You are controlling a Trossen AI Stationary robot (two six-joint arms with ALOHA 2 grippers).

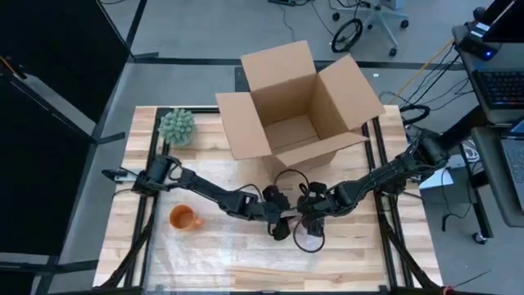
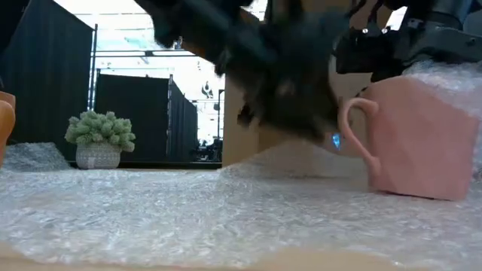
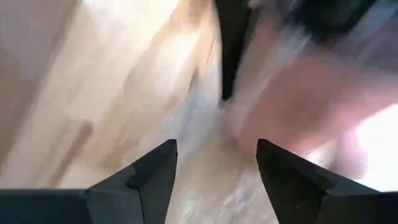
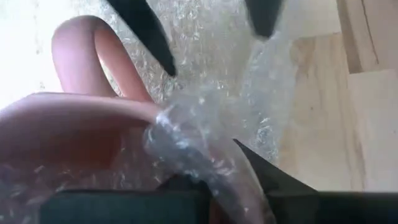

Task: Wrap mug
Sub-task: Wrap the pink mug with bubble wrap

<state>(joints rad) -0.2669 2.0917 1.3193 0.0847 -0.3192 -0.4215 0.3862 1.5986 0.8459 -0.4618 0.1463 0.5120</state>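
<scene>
Meeting over the middle of the light wooden slatted surface (image 1: 213,262), two dark robot arms work close together at a pale pink ceramic mug (image 2: 422,143) that stands on a clear sheet of bubble wrap (image 2: 188,218) spread across the front of the surface.

The right gripper (image 4: 205,180) sits at the mug's rim. Its fingers are closed on the rim together with a bunched fold of the bubble wrap, which is pulled up over the mug's edge. The mug's curved handle (image 4: 93,56) sticks out beyond that grip.

The left gripper (image 3: 214,168) hovers just beside the mug on its handle side, fingers apart and holding nothing. The pink mug lies just ahead of those fingers, not between them.

Behind the arms stands an open brown cardboard box (image 1: 299,102). Near the surface's back left corner is a small green potted plant (image 1: 177,126), and an orange mug (image 1: 183,218) sits on the left.
</scene>
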